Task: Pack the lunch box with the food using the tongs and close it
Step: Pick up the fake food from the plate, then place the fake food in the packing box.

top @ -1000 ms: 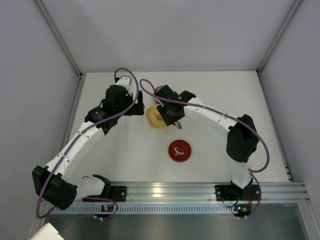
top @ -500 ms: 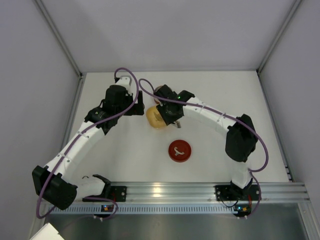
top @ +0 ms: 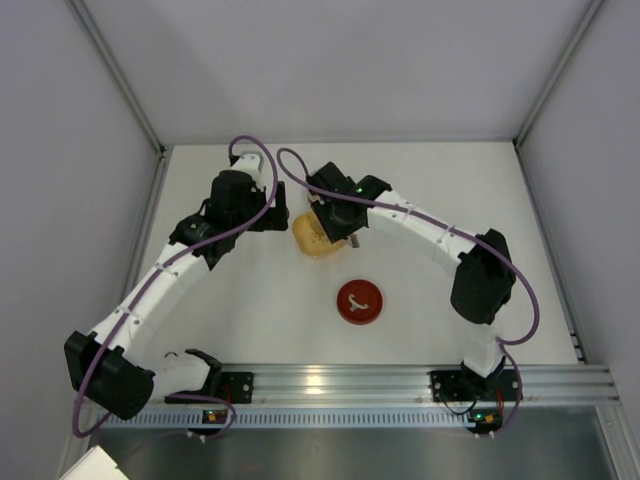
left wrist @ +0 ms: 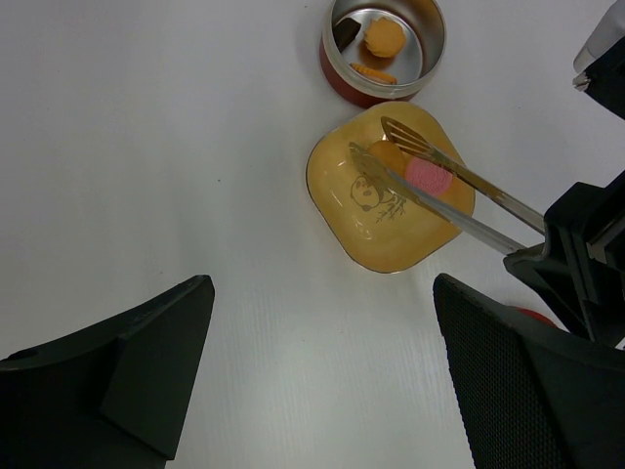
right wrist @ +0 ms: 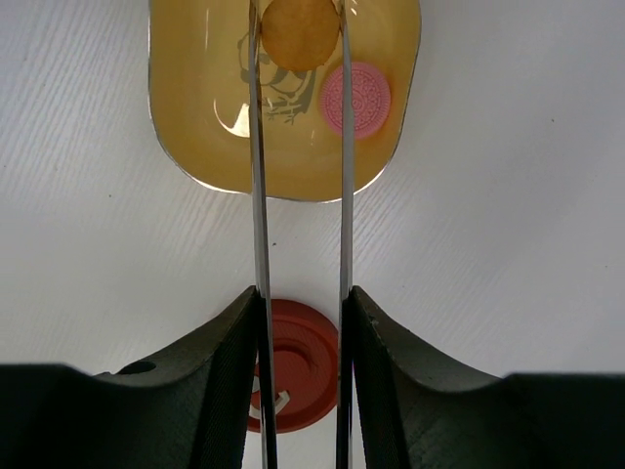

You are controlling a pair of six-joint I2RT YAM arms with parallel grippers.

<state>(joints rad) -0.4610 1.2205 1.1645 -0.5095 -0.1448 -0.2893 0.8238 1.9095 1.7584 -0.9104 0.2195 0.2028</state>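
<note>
My right gripper (right wrist: 301, 332) is shut on the tongs (right wrist: 256, 195), whose two thin silver arms reach out over the yellow dish (right wrist: 195, 127). The tong tips flank an orange food piece (right wrist: 298, 29); whether it is off the dish I cannot tell. A pink piece (right wrist: 356, 100) lies beside it in the dish. The lunch box (left wrist: 430, 44), red outside and silver inside, stands just beyond the dish with two orange pieces (left wrist: 384, 36) and a dark one (left wrist: 344, 34) in it. Its red lid (top: 360, 302) lies flat on the table. My left gripper (left wrist: 322, 391) hovers open and empty near the dish.
In the top view the right arm (top: 420, 225) arches over the lunch box and hides most of it. White walls enclose the table at the back and on both sides. The lid lies between the dish (top: 312, 240) and the arm bases.
The right gripper has shifted slightly toward the back with the tongs and squeezed them a little tighter. The left arm has not moved.
</note>
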